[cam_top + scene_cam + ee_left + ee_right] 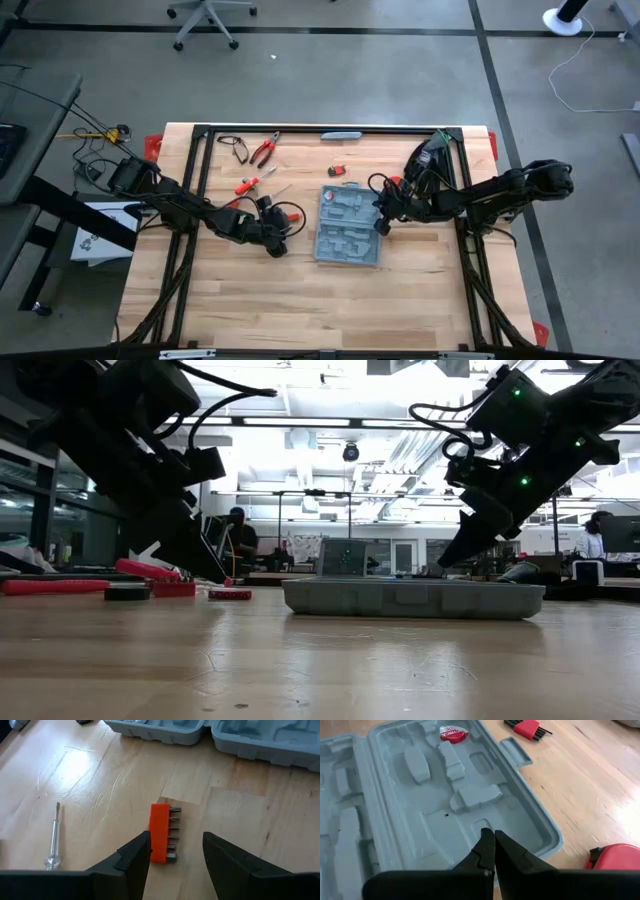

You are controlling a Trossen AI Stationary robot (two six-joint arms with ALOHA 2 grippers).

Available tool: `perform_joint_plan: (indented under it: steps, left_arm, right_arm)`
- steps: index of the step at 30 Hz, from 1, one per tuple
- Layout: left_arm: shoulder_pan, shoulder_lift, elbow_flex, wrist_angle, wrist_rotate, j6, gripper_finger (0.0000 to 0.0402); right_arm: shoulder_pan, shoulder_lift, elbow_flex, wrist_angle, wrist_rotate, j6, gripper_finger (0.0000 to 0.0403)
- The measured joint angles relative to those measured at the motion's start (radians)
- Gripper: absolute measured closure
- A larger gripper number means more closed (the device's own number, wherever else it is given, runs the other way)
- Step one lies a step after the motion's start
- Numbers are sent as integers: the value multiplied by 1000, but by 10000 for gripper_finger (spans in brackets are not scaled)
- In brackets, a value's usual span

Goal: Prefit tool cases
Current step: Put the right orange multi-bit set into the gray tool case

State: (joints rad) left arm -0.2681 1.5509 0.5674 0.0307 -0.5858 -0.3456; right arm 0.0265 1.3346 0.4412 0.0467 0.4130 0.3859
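Bright ceiling strip lights flare white in the low view, arms silhouetted dark; glare washes the bench pale, near bench blurred.

Grey-blue plastic tool case, hinged clamshell, lies fully open and flat on the wooden table, about mid-table and slightly right of centre, moulded side up. Both halves show grey tool-shaped slots, nearly all unfilled; one round red-and-white piece sits in a slot near one corner. A small handle tab sticks out from the long outer edge of one half; from table height the case reads as a low flat slab.
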Motion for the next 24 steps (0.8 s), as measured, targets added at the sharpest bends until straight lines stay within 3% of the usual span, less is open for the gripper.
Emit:
perform_joint_plan:
  steps: [17,21,24]
  left_arm:
    - [-3,9,2,51,2,147,232]
    - [-12,52,1,76,62,186,232]
    - [-19,105,2,118,51,216,232]
  right_arm:
    - [0,0,0,-5,-3,18,402]
    - [0,0,0,-14,-3,27,402]
    - [0,0,0,-14,-3,20,402]
